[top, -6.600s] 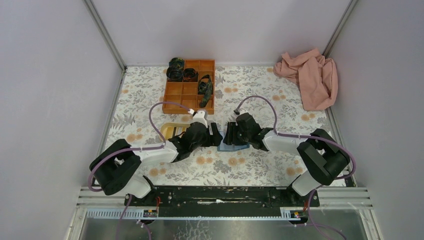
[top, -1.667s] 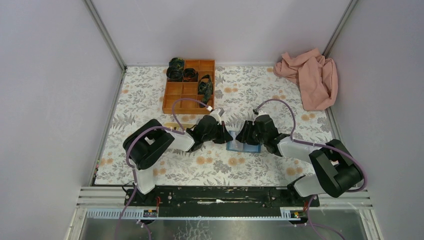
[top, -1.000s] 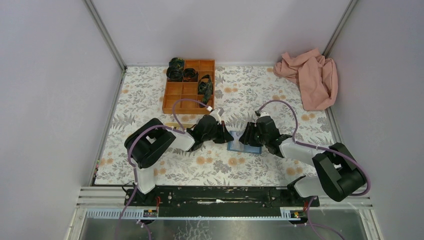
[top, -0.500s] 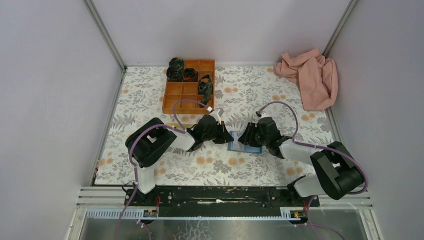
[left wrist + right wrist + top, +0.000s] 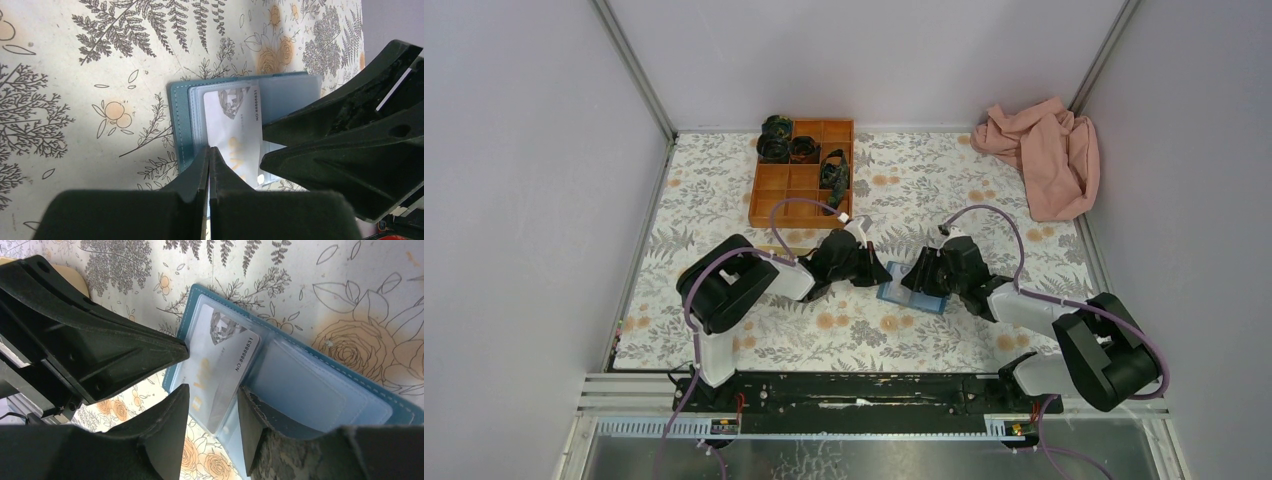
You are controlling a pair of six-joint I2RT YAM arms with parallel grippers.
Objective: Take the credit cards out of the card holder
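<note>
The right pincer (image 5: 212,392) has slid over the card holder (image 5: 320,390), parted astride a white card (image 5: 220,355); extraction looks next. The left pincer (image 5: 210,152) is closed.

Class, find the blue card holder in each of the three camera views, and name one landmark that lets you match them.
Top external: the card holder is mid-table between the two arms' tips, partly hidden.
Left wrist: the card holder is right of centre, lying open on the floral cloth.
Right wrist: the card holder runs diagonally from centre to lower right, open.
Shared landmark: the left gripper, shut, its tip at the holder's edge.
</note>
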